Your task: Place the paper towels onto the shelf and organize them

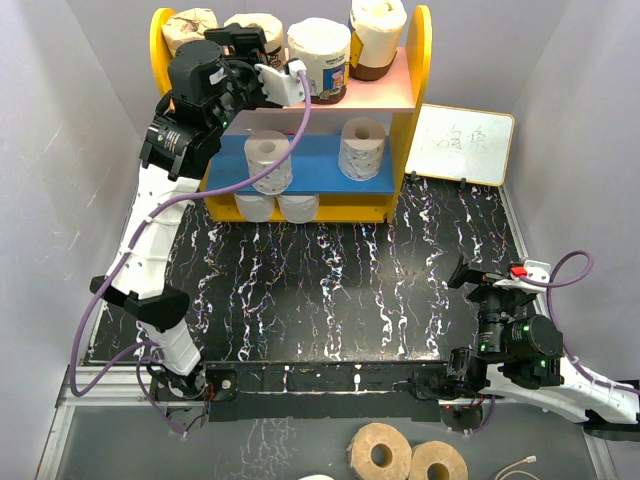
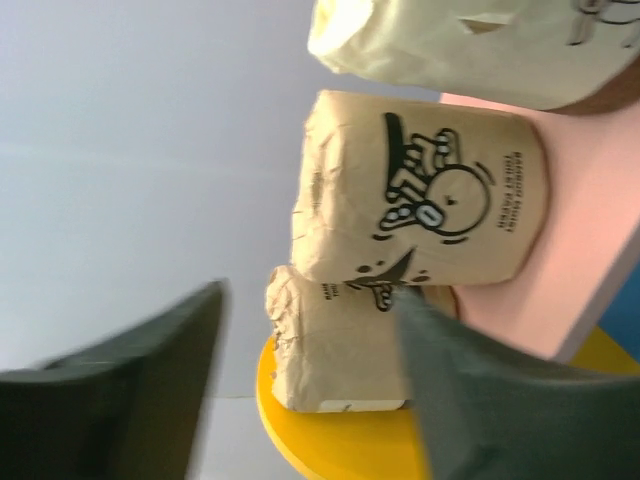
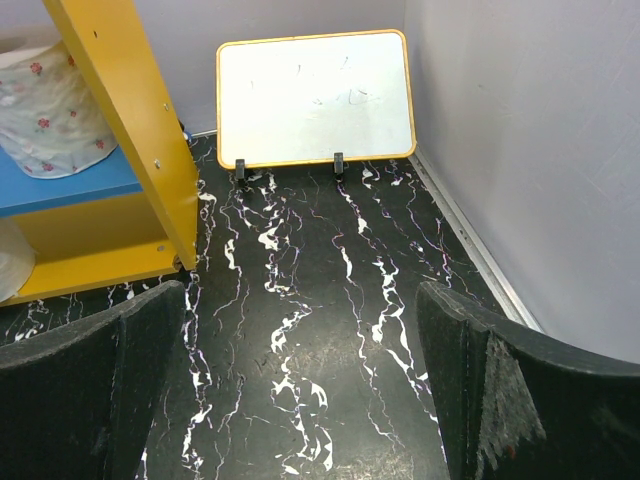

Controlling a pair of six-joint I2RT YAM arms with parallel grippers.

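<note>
Tan paper towels (image 2: 420, 200) bear a cartoon figure; lettering illegible.

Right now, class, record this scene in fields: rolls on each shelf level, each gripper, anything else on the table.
upper board: two tan rolls, two white rolls
blue board: two rolls
under blue board: two white rolls
left gripper: open, at the tan rolls
right gripper: open, over table
other: whiteboard, right of shelf

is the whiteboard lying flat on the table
No, the whiteboard stands on edge on two small black feet beside the shelf.
</note>
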